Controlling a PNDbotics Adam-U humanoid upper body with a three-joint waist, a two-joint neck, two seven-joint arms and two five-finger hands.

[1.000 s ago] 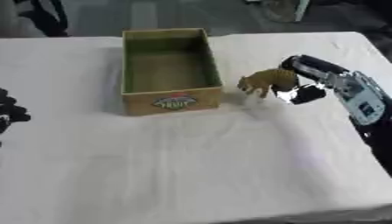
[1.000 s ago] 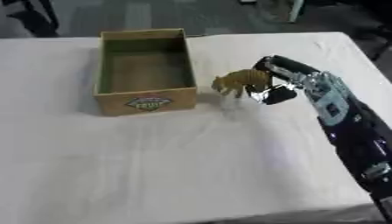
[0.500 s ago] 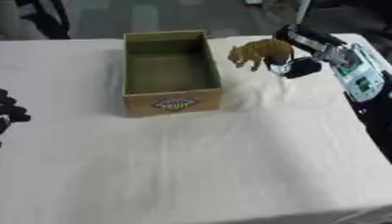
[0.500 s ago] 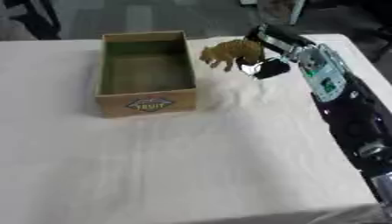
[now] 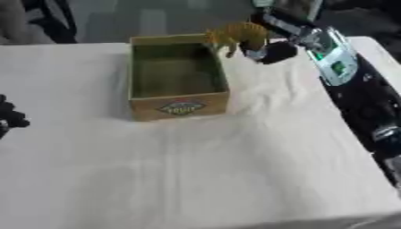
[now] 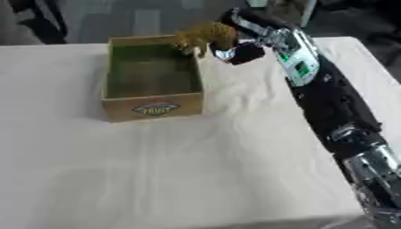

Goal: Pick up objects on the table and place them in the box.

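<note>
A small tan toy animal [image 5: 235,36] hangs in the air over the far right corner of the open cardboard box [image 5: 178,108], above its rim. My right hand [image 5: 270,47] is shut on the toy from the right side, its arm stretching back along the table's right edge. The box stands on the white tablecloth with a diamond-shaped label on its front wall, and its inside looks bare. My left hand [image 5: 9,117] shows only as dark fingers at the left edge, away from the box.
The white cloth-covered table [image 5: 203,170] spreads wide in front of the box. Dark chair legs and floor lie beyond the far edge. My right forearm [image 6: 325,96] crosses the table's right side.
My right hand has carried the toy animal up and leftward, from beside the box's right wall to above its far right corner. The left hand has stayed put.
</note>
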